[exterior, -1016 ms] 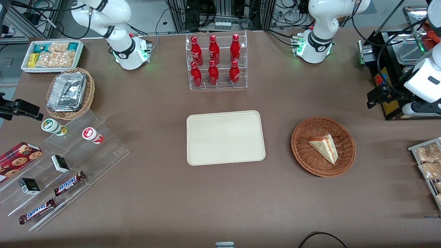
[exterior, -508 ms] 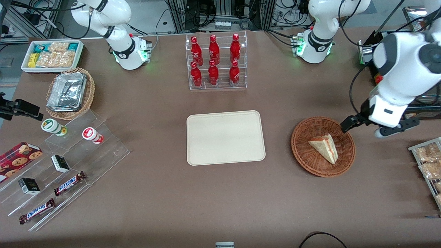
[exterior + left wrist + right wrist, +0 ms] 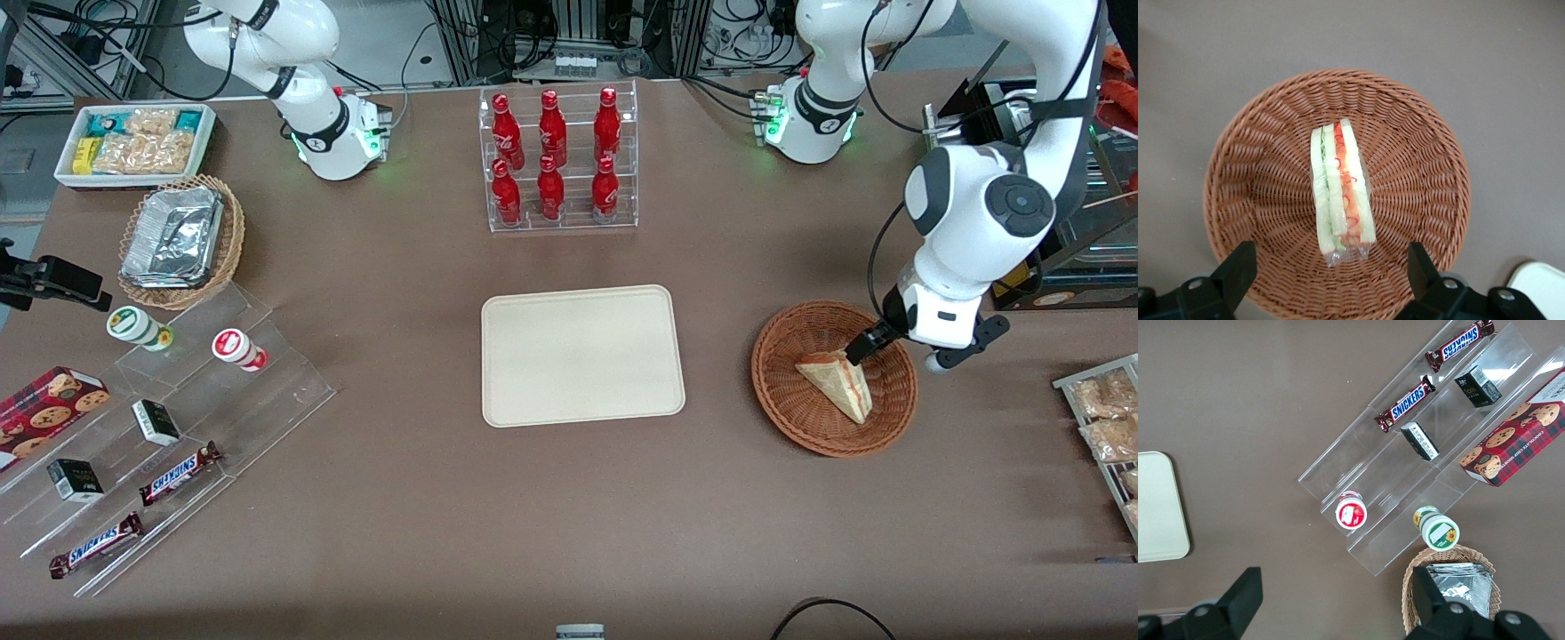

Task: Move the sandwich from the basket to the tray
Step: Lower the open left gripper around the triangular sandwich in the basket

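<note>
The sandwich (image 3: pixel 836 382) is a pale wedge with red and green filling, wrapped in clear film, lying in the round reddish-brown wicker basket (image 3: pixel 791 409). My left gripper (image 3: pixel 898 356) hangs above the basket, fingers spread wide and empty. In the left wrist view the sandwich (image 3: pixel 1341 190) lies edge-up in the middle of the basket (image 3: pixel 1258 173), and the gripper (image 3: pixel 1328 267) has one finger on each side of the sandwich's near end, above it and not touching. The cream tray (image 3: pixel 582 356) lies bare mid-table beside the basket; its corner shows in the wrist view (image 3: pixel 1545 287).
A clear rack of red bottles (image 3: pixel 560 160) stands farther from the camera than the tray. A rack of snack packets (image 3: pixel 1107 427) and a black machine (image 3: pixel 1005 178) sit at the working arm's end. Acrylic steps with snacks (image 3: pixel 160 444) lie toward the parked arm's end.
My left arm has swung in from the working arm's end of the table and lowered until the gripper sits above the basket. The sandwich and basket have not moved.
</note>
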